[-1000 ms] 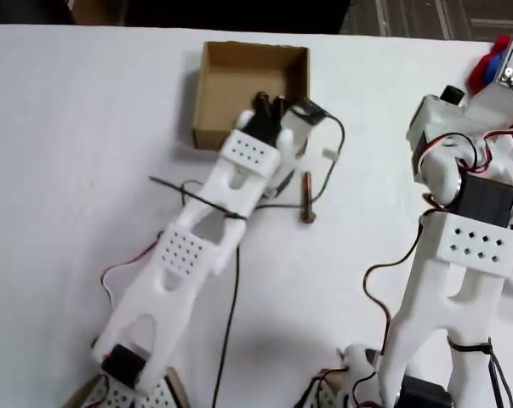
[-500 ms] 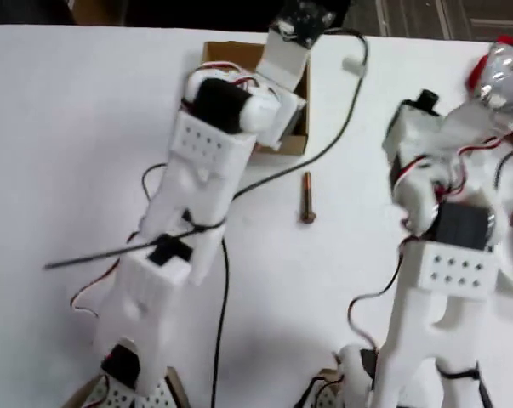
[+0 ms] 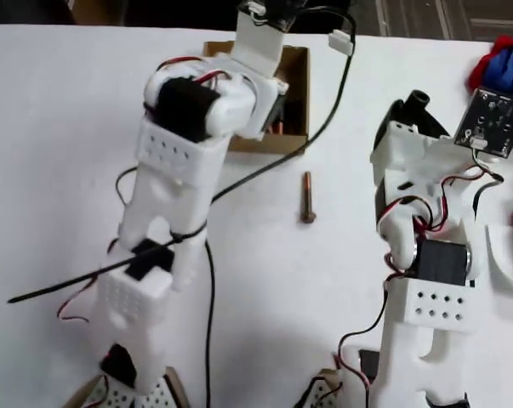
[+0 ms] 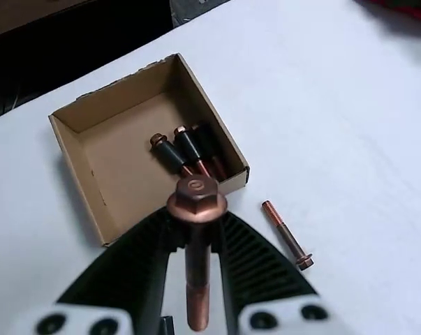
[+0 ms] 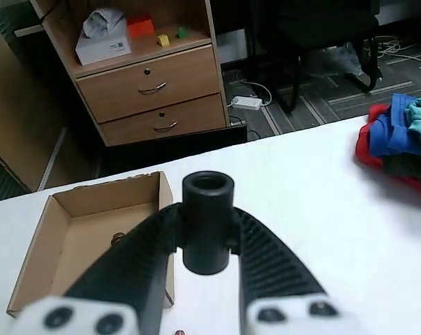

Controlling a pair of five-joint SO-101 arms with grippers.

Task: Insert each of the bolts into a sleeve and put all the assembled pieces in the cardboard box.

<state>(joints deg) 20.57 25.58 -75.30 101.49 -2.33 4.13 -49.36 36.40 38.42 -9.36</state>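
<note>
My left gripper is shut on a copper bolt, held head-up above the table beside the cardboard box. Inside the box lie assembled bolts in black sleeves. A loose copper bolt lies on the white table next to the box, also seen from above. My right gripper is shut on a black sleeve, bore upward, raised over the table on the right. In the high view the left arm hangs over the box.
A heap of red and blue cloth lies at the table's far right corner. Black cables trail over the table by the left arm. A wooden drawer unit stands beyond the table's far edge.
The left arm has risen from the table beside the box and now holds a bolt up over the box. The right arm has swung leftward and lifted, bringing the sleeve up.
</note>
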